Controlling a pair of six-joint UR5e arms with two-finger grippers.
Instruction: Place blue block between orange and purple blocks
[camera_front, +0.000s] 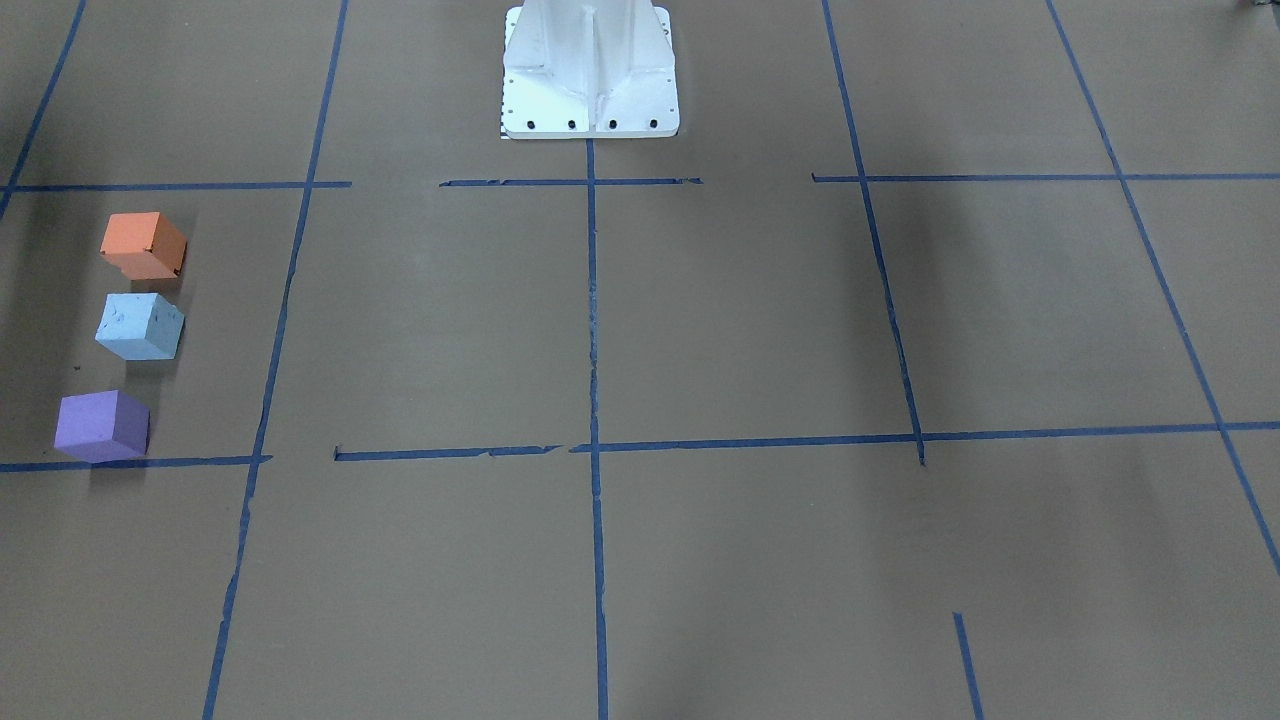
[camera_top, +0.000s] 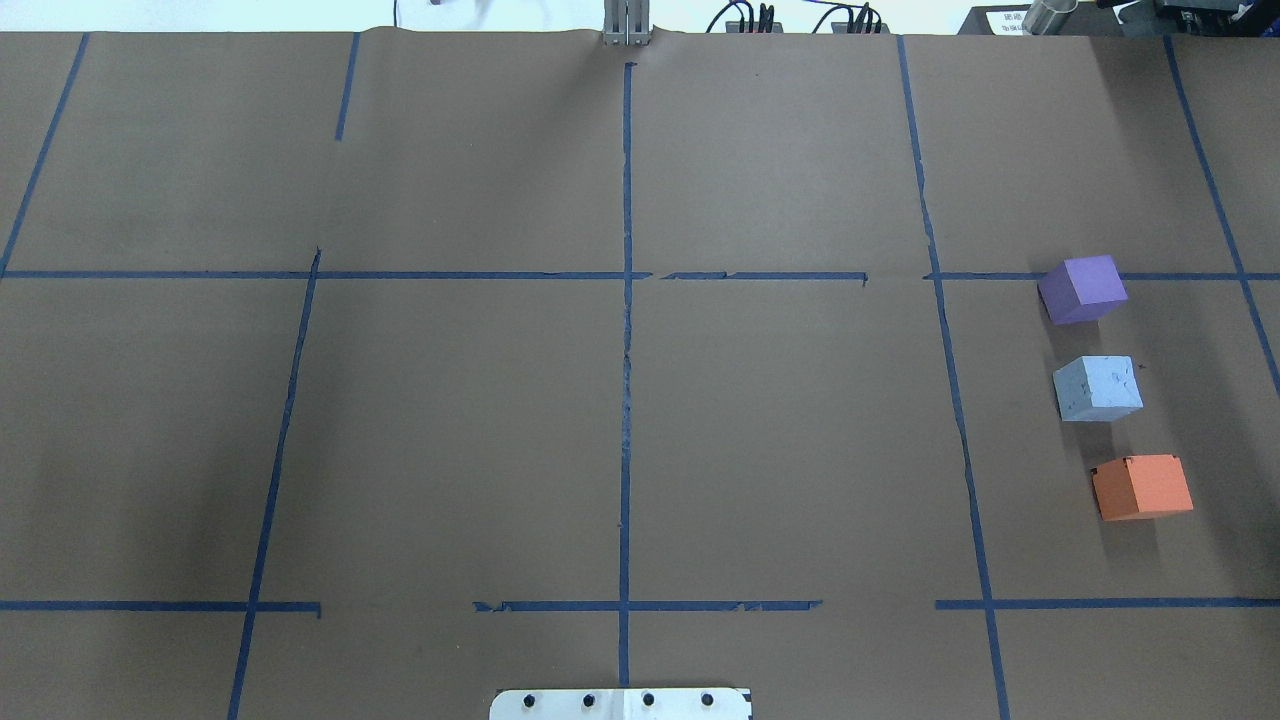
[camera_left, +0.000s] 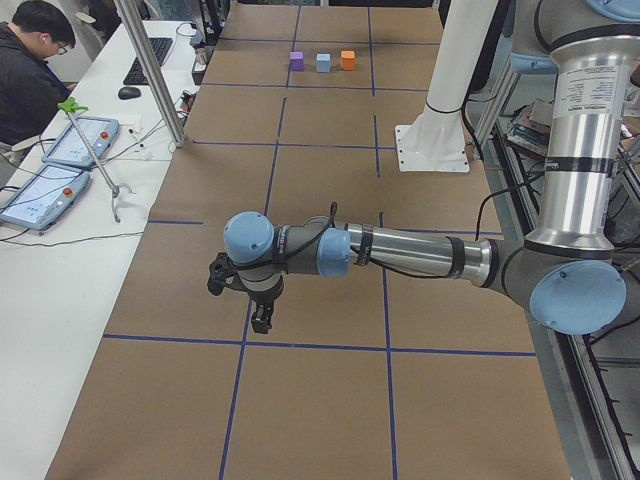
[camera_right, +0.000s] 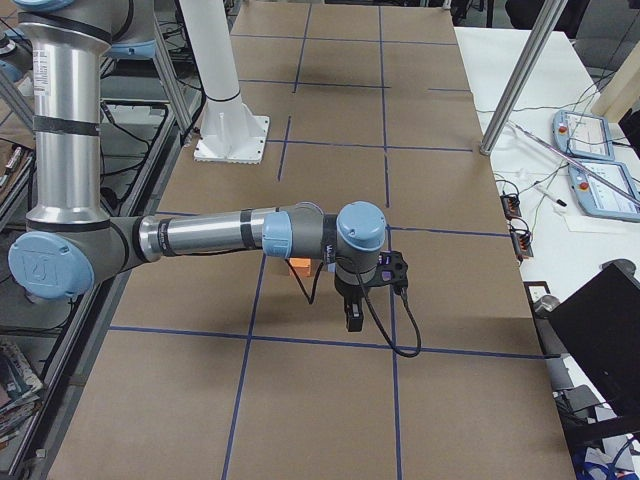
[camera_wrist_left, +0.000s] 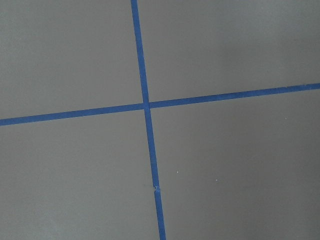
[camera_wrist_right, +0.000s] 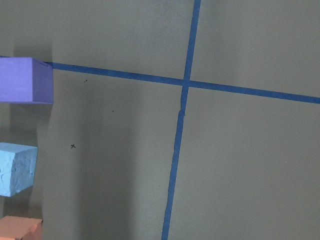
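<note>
Two tools point down well above the desk, the left tool (camera_left: 261, 320) and the right tool (camera_right: 352, 318). Both show only from the side, so how far they are open cannot be told, but they hold nothing. Near the right tool, three cubes stand in a gapped row: the pale blue foam block (camera_top: 1097, 388) lies between the orange foam block (camera_top: 1142, 487) and the purple foam block (camera_top: 1083, 290). Blue tape lines (camera_top: 626, 400) cross the brown paper-covered desk (camera_top: 450, 430).
</note>
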